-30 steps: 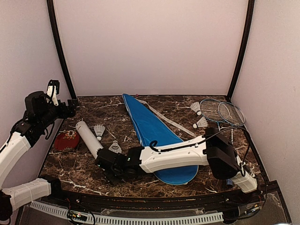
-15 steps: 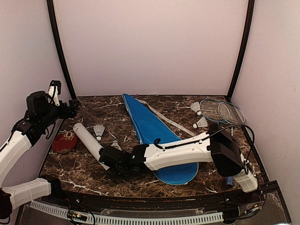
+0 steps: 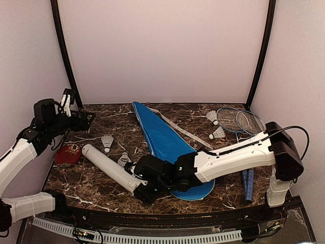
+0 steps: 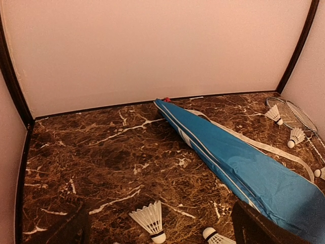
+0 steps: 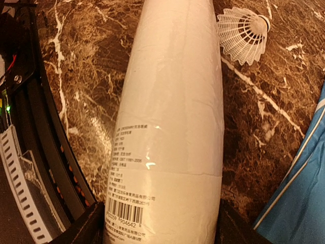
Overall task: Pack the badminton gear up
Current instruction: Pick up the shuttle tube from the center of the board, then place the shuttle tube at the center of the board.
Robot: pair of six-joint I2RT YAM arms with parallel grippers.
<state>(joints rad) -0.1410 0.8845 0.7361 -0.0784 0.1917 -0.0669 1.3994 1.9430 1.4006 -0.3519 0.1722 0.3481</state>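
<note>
Glossy tube [image 5: 172, 127] — polished marble table [image 4: 101, 152]

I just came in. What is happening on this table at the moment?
The right gripper is closed on the near end of the white tube, which lies on the table. The left gripper is open and hangs over the table's left side, holding nothing. The blue cover, the rackets and five shuttlecocks lie loose on the table. Nothing is packed yet.
</note>
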